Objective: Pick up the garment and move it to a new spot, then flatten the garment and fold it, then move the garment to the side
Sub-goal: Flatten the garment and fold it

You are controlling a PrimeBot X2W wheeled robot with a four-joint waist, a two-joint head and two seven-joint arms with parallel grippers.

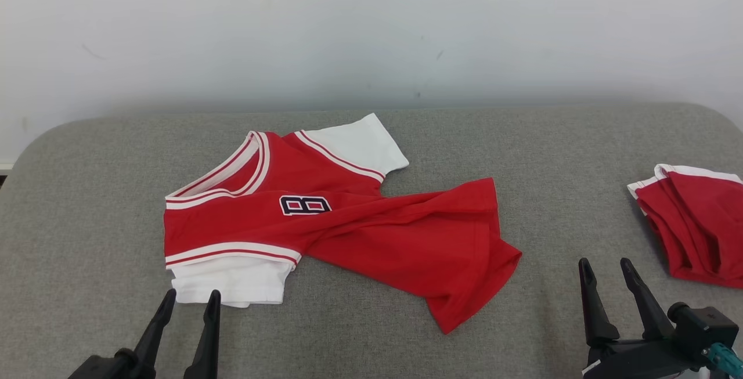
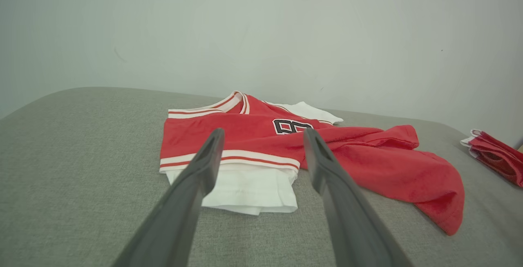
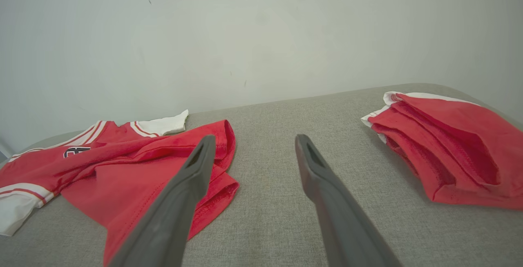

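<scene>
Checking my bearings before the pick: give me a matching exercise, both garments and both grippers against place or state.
1 numbered jersey
2 second red garment
3 left gripper
4 right gripper

A open, facing bare cushion between garments
B twisted, mid-cushion
C open, by the white sleeve
D bunched at cushion's right edge

Pairs: 1-B, 2-D, 3-C, 4-A
</scene>
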